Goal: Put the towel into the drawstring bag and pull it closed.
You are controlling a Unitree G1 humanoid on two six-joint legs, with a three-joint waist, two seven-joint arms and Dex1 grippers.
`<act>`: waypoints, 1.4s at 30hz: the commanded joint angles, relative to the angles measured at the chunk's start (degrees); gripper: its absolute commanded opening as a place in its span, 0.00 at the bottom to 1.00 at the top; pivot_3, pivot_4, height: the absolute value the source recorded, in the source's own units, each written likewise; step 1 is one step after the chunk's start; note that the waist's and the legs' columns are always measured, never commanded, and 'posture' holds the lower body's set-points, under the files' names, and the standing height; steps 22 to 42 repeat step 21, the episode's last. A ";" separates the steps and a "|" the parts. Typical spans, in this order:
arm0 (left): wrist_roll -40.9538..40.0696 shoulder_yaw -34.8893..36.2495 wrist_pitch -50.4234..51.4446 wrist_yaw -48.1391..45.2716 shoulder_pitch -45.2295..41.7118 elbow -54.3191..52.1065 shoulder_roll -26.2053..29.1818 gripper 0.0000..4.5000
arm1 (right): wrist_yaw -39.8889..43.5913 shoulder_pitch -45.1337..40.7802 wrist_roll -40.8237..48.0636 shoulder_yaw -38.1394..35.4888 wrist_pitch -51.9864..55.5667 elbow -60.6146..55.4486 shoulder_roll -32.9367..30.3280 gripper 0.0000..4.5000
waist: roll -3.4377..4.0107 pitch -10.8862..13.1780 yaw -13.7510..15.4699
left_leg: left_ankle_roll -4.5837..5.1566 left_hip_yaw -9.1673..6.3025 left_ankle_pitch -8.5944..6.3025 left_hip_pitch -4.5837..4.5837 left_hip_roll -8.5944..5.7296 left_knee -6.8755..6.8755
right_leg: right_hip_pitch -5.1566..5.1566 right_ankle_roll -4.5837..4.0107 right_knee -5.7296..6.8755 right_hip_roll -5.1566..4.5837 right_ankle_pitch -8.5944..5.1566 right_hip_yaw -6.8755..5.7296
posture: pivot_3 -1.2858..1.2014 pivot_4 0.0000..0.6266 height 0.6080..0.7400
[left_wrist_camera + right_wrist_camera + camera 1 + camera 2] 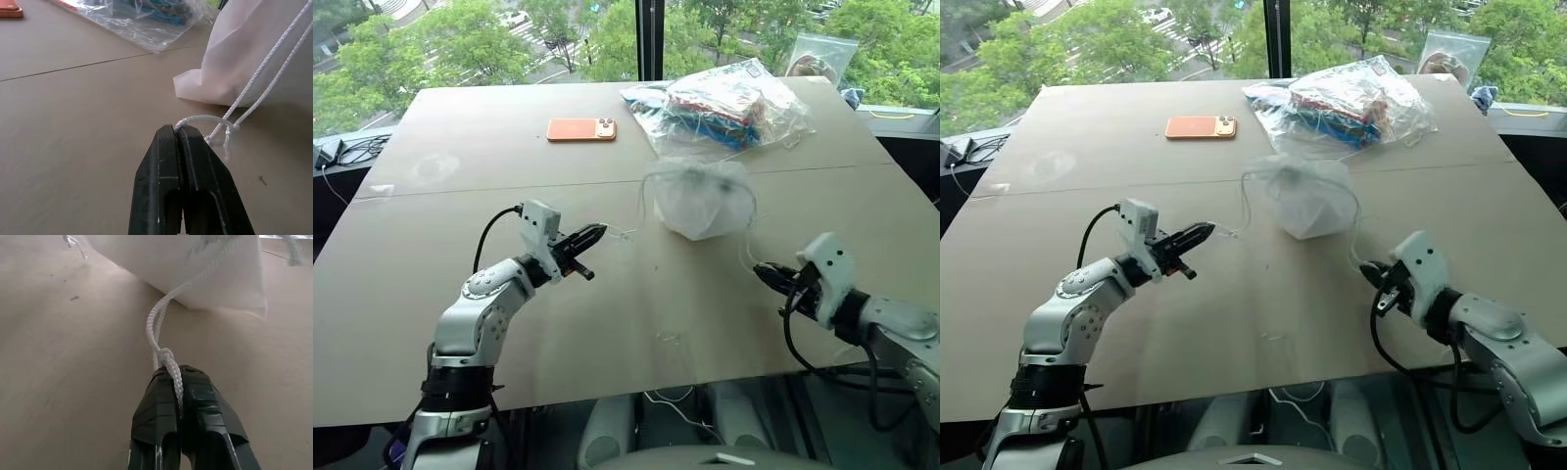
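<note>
The white translucent drawstring bag [697,201] lies bulging in the middle of the table, its mouth gathered. The towel is hidden from view. Left of the bag, my left gripper [597,233] hovers just above the table, shut on the looped end of one thin white cord [205,119] that runs to the bag [244,63]. To the bag's right and nearer the front edge, my right gripper [762,271] is shut on the knotted end of the other cord [156,328], which leads up to the bag [195,264]. Both cords hang with some slack.
An orange phone [581,128] lies at the back left of the brown table [460,284]. A clear plastic bag of colourful items [724,103] sits right behind the drawstring bag. A small clear zip bag [820,57] leans by the window. Cables [342,149] lie off the table's left edge.
</note>
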 commanded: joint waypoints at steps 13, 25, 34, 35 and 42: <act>-4.88 9.37 -0.44 -15.35 15.56 -6.32 12.41 0.99 | 9.88 19.79 0.90 -15.11 -15.01 -6.70 -0.29 1.00 | 0.02 -0.01 0.15 | 0.05 0.06 -0.12 -0.07 0.00 -0.33 | -0.14 0.15 -0.12 -0.06 -0.21 0.09 | 0.52 0.24 1.00; -5.89 17.09 -0.42 -12.55 22.84 -9.44 11.43 0.99 | 13.78 28.31 2.73 -25.20 -19.32 -8.20 0.27 1.00 | 0.02 -0.03 0.58 | -0.22 0.09 -0.29 0.08 0.08 -0.33 | -0.13 0.17 -0.14 -0.46 -0.23 -0.01 | 0.52 0.24 1.00; -5.89 17.09 -0.42 -12.55 22.84 -9.44 11.43 0.99 | 13.78 28.31 2.73 -25.20 -19.32 -8.20 0.27 1.00 | 0.02 -0.03 0.58 | -0.22 0.09 -0.29 0.08 0.08 -0.33 | -0.13 0.17 -0.14 -0.46 -0.23 -0.01 | 0.52 0.24 1.00; -5.89 17.09 -0.42 -12.55 22.84 -9.44 11.43 0.99 | 13.78 28.31 2.73 -25.20 -19.32 -8.20 0.27 1.00 | 0.02 -0.03 0.58 | -0.22 0.09 -0.29 0.08 0.08 -0.33 | -0.13 0.17 -0.14 -0.46 -0.23 -0.01 | 0.52 0.24 1.00; -5.89 17.09 -0.42 -12.55 22.84 -9.44 11.43 0.99 | 13.78 28.31 2.73 -25.20 -19.32 -8.20 0.27 1.00 | 0.02 -0.03 0.58 | -0.22 0.09 -0.29 0.08 0.08 -0.33 | -0.13 0.17 -0.14 -0.46 -0.23 -0.01 | 0.52 0.24 1.00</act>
